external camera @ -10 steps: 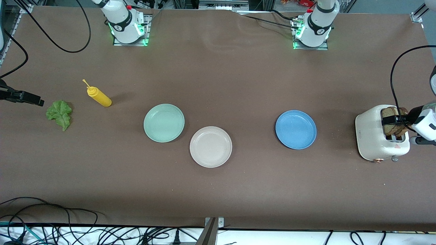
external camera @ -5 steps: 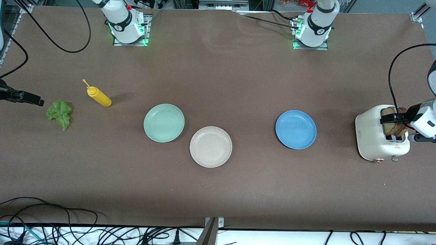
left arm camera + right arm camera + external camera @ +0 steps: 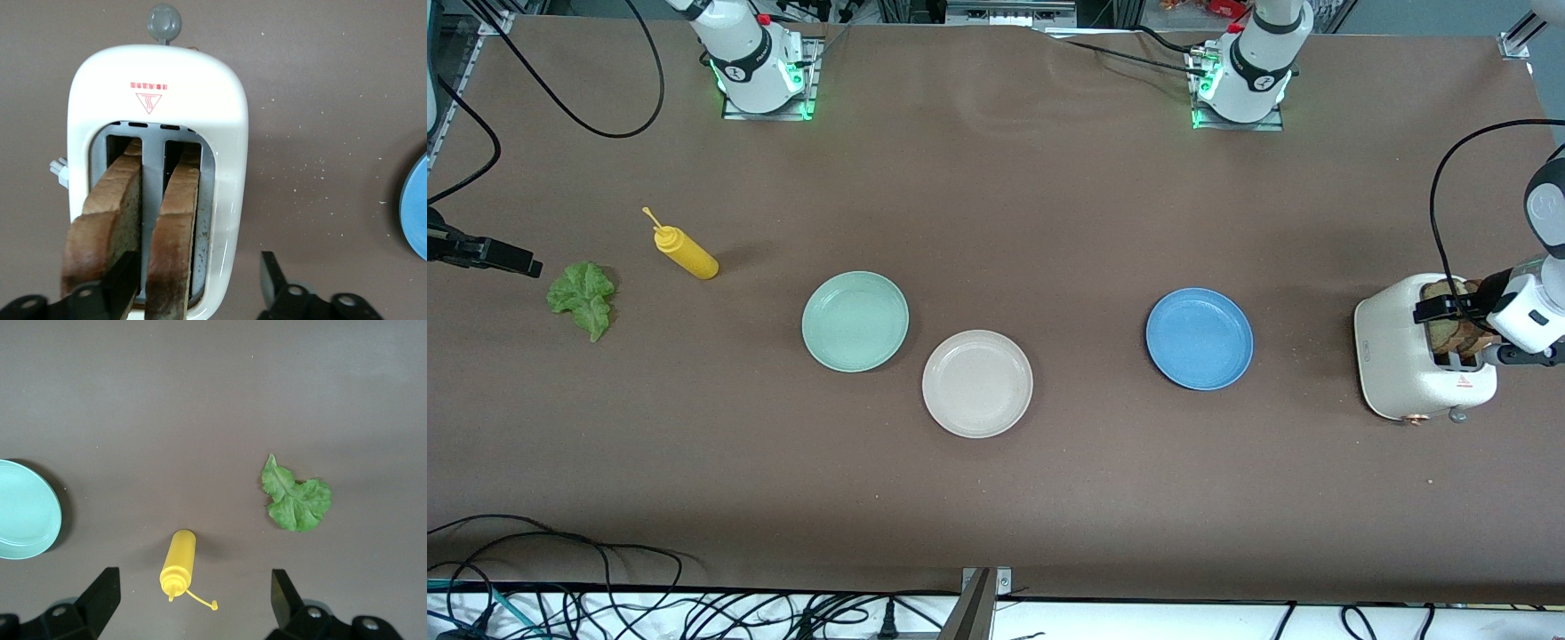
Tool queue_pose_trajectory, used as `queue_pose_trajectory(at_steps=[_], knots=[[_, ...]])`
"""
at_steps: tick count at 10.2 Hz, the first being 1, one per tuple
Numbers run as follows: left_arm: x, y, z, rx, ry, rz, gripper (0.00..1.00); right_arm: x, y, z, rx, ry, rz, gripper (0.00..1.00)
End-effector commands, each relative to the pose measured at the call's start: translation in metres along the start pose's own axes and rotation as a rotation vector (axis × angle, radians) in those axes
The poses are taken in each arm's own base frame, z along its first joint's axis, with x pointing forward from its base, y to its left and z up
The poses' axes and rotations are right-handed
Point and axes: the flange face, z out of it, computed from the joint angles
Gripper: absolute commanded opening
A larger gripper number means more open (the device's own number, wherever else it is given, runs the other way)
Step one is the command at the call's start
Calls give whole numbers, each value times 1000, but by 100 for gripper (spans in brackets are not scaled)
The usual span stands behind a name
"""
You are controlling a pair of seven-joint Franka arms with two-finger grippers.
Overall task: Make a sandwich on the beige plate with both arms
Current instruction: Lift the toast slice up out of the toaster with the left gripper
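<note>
Two brown-crusted bread slices (image 3: 1458, 331) stand in the slots of a white toaster (image 3: 1392, 356) at the left arm's end of the table. My left gripper (image 3: 1440, 311) is open over the toaster. In the left wrist view (image 3: 199, 283) one finger (image 3: 127, 283) sits between the two slices (image 3: 175, 227) and the other hangs outside the toaster wall (image 3: 230, 167). The green lettuce leaf (image 3: 584, 298) lies at the right arm's end. My right gripper (image 3: 516, 260) waits open and empty beside it (image 3: 193, 590). The beige plate (image 3: 977, 384) lies mid-table with nothing on it.
A yellow mustard bottle (image 3: 687, 252) lies on its side near the lettuce (image 3: 298, 501), also in the right wrist view (image 3: 179, 563). A mint-green plate (image 3: 855, 321) lies beside the beige plate. A blue plate (image 3: 1199, 338) lies toward the toaster. Cables run along the table's near edge.
My left gripper has shifted a little across the toaster top toward the right arm's end, staying open around a slice. The right arm has not moved.
</note>
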Motion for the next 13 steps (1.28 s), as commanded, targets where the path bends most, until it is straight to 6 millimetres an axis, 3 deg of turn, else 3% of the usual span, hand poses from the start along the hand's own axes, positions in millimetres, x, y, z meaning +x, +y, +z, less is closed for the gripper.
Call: queue_pose_trajectory(at_steps=[1,6,11,13], knots=[[-11,-1,-4,-21,12,43,1,-4,0,-4,2,0,-4,100],[-7,3,-21,-20,13,94,0,-4,0,-3,2,-1,-4,100],[4,14,-112,-113,-43,62,0,-4,1,-3,2,0,-3,100],[7,54,-134,-190,-64,116,0,-4,0,-3,1,0,-4,100]])
